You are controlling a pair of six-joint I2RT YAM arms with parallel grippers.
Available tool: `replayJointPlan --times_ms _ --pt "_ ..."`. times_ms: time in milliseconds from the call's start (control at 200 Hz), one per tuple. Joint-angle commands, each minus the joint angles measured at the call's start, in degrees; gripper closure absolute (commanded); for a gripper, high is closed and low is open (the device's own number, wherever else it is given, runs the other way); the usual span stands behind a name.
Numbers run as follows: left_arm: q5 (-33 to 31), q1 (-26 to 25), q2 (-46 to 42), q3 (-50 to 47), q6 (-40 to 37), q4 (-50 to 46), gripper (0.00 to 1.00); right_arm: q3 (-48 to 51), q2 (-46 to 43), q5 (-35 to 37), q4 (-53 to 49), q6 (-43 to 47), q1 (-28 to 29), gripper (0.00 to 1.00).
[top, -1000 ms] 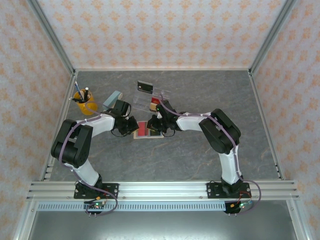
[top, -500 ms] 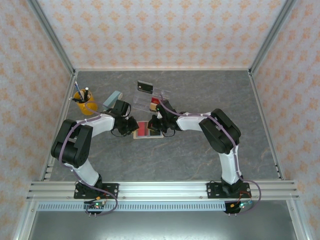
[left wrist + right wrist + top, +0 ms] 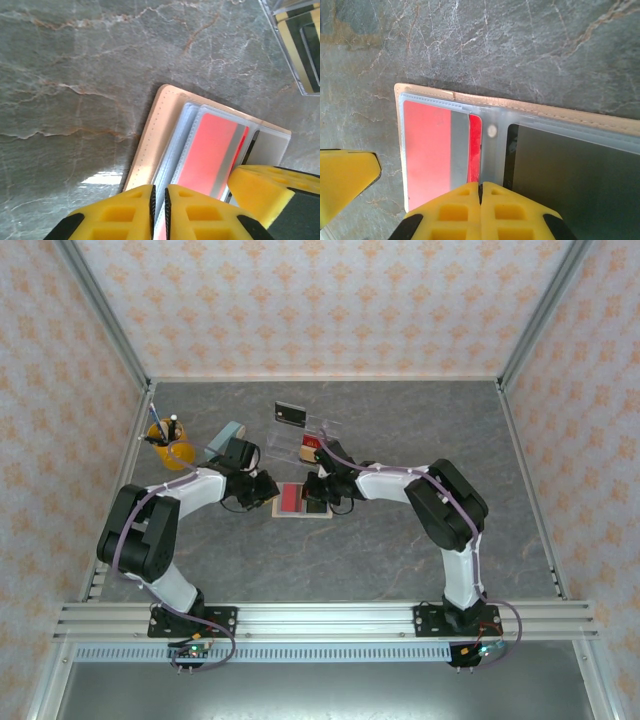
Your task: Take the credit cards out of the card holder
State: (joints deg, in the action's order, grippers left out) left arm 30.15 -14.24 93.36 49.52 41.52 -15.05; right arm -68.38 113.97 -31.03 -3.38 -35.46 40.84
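The tan card holder (image 3: 303, 500) lies open on the table between both grippers. Its clear sleeves show a red card (image 3: 210, 150) with a grey stripe, and a dark card (image 3: 570, 175) sits in the neighbouring pocket. In the left wrist view my left gripper (image 3: 159, 189) stands over the holder's (image 3: 149, 137) sleeve edges, its jaws a hair apart with the sleeve edge running between them. My right gripper (image 3: 480, 185) is shut, its tips meeting at the bare end of the red card (image 3: 426, 150) by the sleeve seam. Whether it pinches the card I cannot tell.
A clear plastic tray (image 3: 305, 440) with cards stands just behind the holder, with a black card (image 3: 290, 413) at its far end. A blue-grey block (image 3: 225, 437) and a yellow cup of pens (image 3: 170, 445) stand at the left. Metal frame rails line the table.
The right gripper's jaws have closed. The right gripper and the card holder have shifted slightly to the right.
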Motion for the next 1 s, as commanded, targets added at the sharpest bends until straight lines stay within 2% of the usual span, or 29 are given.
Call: replayJointPlan --times_ms 0,265,545,651,821,996 --pt "2.91 -0.58 -0.81 0.82 -1.92 2.01 0.84 -1.22 -2.06 1.72 -2.50 1.45 -0.30 1.00" --pt "1.57 -1.67 1.90 3.19 -3.10 -0.05 0.89 -1.16 -2.94 0.92 -2.22 1.27 -0.28 1.00" --pt "0.97 -1.69 2.53 5.26 -6.19 -3.28 0.89 -1.14 -5.25 4.19 -4.95 1.89 -0.32 1.00" --pt "0.59 -1.67 2.98 5.15 -5.84 -2.79 0.90 -1.22 -4.26 2.76 -4.36 1.13 -0.41 1.00" --pt "0.09 -1.71 4.69 5.41 -5.14 -2.99 0.91 -1.40 -2.47 -0.41 -1.59 -1.38 -0.41 0.90" --pt "-0.55 -1.67 5.77 5.47 -4.82 -3.29 0.92 -1.82 -1.01 -1.23 -0.35 -2.77 -0.41 0.86"
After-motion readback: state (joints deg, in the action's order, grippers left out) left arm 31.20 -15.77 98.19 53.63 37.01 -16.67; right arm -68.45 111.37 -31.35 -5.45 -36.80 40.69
